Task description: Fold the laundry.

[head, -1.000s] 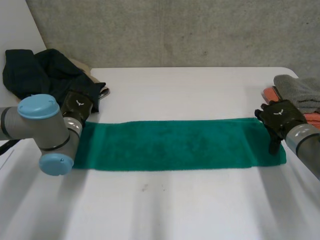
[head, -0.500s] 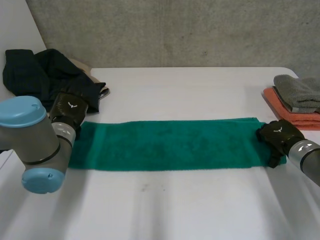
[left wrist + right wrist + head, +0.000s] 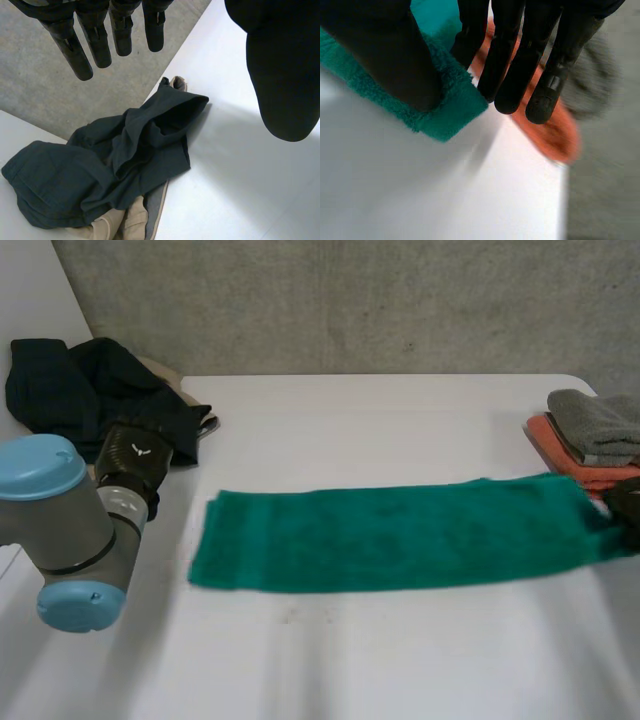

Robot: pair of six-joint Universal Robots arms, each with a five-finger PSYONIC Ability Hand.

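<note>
Green towel (image 3: 390,537) corner pinched between right hand (image 3: 385,50) thumb and fingers (image 3: 507,75); left hand (image 3: 280,70) fingers straight, empty.

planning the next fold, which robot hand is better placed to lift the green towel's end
Right. The right robot hand pinches the green towel at its end corner; the left robot hand hangs open by the dark clothes, apart from the towel.
</note>
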